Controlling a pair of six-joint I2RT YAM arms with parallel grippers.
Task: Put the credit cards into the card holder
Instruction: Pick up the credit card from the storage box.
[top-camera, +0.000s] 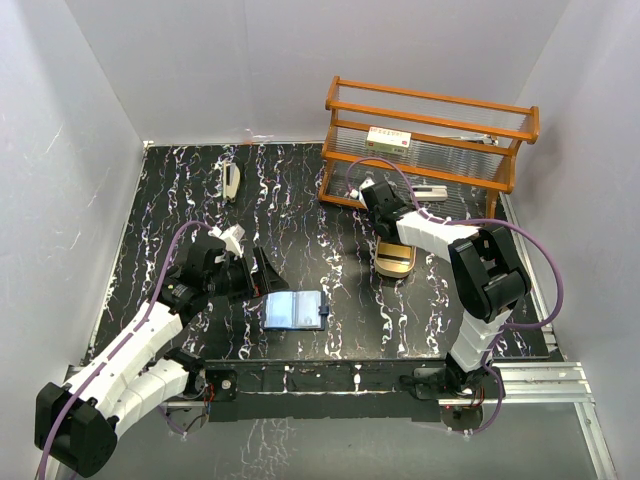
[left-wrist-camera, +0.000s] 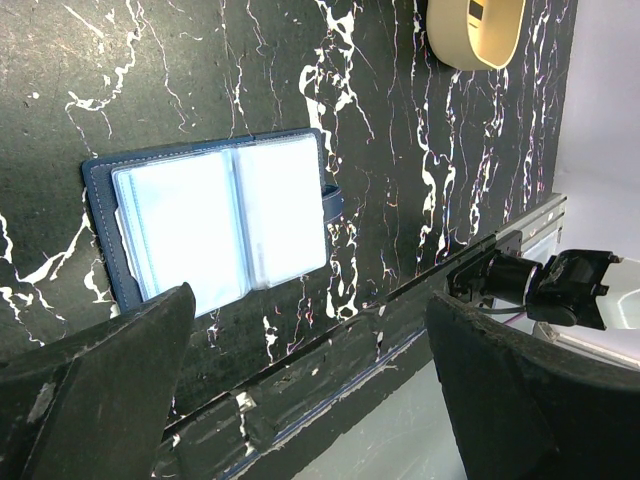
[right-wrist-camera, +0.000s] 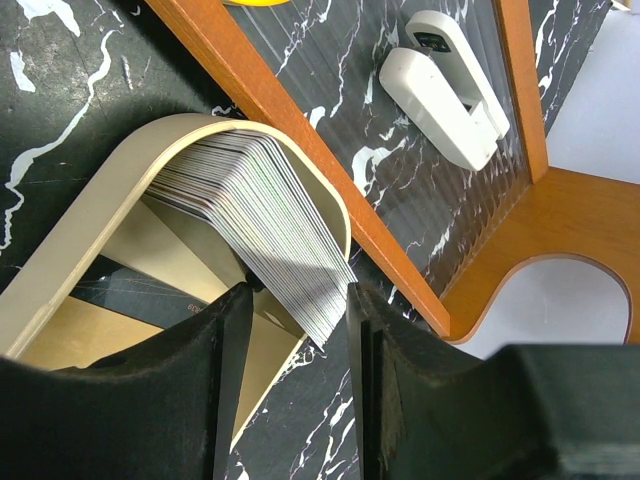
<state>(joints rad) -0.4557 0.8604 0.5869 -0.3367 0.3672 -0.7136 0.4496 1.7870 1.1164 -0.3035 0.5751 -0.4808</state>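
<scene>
A black white-veined marbled surface (top-camera: 300, 215) carries an orange wooden rack with ribbed clear shelves (top-camera: 430, 140), far beyond and right of the navy-blue folding card holder (top-camera: 296, 309), which lies open. The left claw (left-wrist-camera: 310, 300) hangs just left of the holder, fingers wide apart. Right of the holder and further back, a gold oval tray (right-wrist-camera: 90, 220) holds a fanned stack of credit cards (right-wrist-camera: 260, 200); the right claw (right-wrist-camera: 300, 300) straddles their end, but whether it grips them I cannot tell.
</scene>
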